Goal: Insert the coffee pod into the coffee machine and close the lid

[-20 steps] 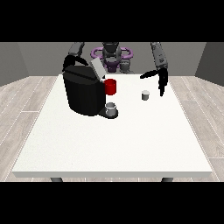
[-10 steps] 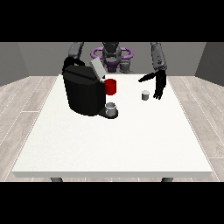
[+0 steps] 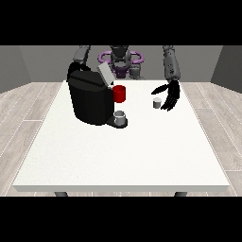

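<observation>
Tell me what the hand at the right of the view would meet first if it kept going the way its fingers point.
Probably the white table. The hand at the view's right hangs with fingers pointing mostly downward, beside the small grey pod, which sits slightly left of that line. Depth is unclear.

On the white bench (image 3: 123, 156), the hand at the view's right (image 3: 171, 96) hovers with curled fingers beside the coffee pod (image 3: 157, 103); the coffee machine (image 3: 90, 97) stands with its lid (image 3: 105, 74) raised.
</observation>
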Tool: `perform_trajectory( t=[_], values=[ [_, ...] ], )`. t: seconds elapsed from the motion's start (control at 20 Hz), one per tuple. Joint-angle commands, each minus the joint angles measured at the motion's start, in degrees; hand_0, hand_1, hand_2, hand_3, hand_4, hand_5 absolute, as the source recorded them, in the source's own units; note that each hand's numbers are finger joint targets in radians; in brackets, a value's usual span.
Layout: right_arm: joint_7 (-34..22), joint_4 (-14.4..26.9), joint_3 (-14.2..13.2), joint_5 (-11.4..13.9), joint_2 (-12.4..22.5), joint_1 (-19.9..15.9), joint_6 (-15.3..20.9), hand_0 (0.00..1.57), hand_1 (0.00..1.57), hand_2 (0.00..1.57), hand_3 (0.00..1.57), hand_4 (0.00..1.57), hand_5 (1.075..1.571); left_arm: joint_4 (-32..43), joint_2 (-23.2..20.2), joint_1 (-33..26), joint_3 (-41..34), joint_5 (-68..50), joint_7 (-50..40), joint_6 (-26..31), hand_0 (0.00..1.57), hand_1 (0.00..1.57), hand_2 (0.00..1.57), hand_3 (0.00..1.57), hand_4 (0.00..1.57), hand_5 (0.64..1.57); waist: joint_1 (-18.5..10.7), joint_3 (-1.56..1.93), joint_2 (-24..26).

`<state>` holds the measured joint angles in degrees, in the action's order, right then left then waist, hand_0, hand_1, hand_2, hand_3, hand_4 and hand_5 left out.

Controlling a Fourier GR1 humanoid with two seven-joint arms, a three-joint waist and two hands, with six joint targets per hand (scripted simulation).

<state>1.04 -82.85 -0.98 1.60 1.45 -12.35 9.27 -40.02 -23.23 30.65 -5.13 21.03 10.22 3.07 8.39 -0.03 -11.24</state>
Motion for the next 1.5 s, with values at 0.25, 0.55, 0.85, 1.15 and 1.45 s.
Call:
perform_trajectory(
  t=[0.25,0.55,0.85,1.15,1.45],
  values=[
    [-0.42,-2.84,1.89,-0.20,-0.33,2.34,-0.88,0.00,0.00,0.00,0.00,0.49,1.571,5.63,0.79,-0.25,1.52,6.95,5.60,-9.67,0.67,0.67,0.81,0.55,0.00,1.571,2.19,-0.01,-0.25],
    [0.62,0.54,1.65,-0.71,-1.41,-0.33,1.67,0.00,0.00,0.00,0.00,0.49,1.571,7.13,1.63,4.17,1.11,8.88,5.13,-12.13,0.84,0.84,0.97,0.74,0.39,1.571,0.33,0.00,-0.73],
    [0.40,-0.42,1.08,-1.34,-0.62,1.12,-0.73,0.00,0.00,0.00,0.00,0.49,1.571,10.15,0.02,5.00,2.43,12.60,4.77,-13.67,0.93,0.93,1.04,0.82,0.28,1.571,2.73,0.00,-1.62],
    [1.97,1.47,-2.32,-3.22,1.29,-0.25,-1.50,0.00,0.00,0.00,0.00,0.43,1.571,9.88,3.57,3.44,3.77,14.81,7.86,-17.82,1.23,1.23,1.36,1.31,0.47,1.571,0.96,0.01,-1.71],
    [3.46,4.76,-0.54,-2.80,-1.34,2.90,-1.26,0.00,0.00,0.00,0.00,0.50,1.571,6.73,-2.56,10.91,2.47,12.32,10.16,-5.19,1.45,1.45,1.45,1.39,0.62,1.571,0.59,0.04,2.22]
  ],
)
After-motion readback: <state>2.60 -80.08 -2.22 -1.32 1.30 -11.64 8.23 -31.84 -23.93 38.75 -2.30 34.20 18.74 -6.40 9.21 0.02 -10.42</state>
